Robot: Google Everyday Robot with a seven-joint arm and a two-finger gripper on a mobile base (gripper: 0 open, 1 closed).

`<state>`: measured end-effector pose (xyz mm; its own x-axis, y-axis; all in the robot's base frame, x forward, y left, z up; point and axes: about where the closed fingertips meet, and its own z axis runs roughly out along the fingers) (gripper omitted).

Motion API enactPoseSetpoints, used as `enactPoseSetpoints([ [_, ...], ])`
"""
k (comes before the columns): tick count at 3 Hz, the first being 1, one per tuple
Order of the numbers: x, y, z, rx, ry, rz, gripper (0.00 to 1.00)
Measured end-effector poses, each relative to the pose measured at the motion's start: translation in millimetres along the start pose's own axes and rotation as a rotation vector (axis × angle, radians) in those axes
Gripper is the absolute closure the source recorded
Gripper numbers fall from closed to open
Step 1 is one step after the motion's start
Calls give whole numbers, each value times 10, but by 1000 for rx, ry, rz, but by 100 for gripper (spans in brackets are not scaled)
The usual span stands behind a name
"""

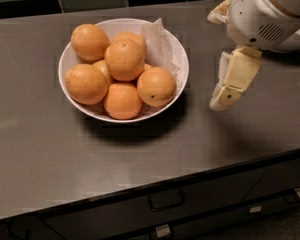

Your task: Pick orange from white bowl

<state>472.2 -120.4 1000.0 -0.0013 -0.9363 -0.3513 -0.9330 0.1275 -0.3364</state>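
Camera view: white bowl (64, 66) on grey surface (140, 156), paper-lined, heaped with other oranges (124, 59). Orange (156, 85) with dark speck sits at bowl's front right. Hand (231, 83) hangs over surface right of bowl, apart from it; it is open.

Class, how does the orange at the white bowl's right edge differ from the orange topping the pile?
The right-edge orange shows a small dark speck; the top orange shows none. The right-edge orange sits low against the white bowl, nearest the gripper hovering right of the bowl; the top orange rests on other oranges. Both are round, similar-sized.
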Motion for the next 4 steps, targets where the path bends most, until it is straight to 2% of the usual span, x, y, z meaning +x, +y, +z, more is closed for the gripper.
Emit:
enactPoseSetpoints([
  [1, 0, 0, 0, 0, 0, 0, 0],
  [3, -78, -99, 265, 8, -48, 46, 3],
  [4, -152, -131, 456, -20, -74, 59, 4],
])
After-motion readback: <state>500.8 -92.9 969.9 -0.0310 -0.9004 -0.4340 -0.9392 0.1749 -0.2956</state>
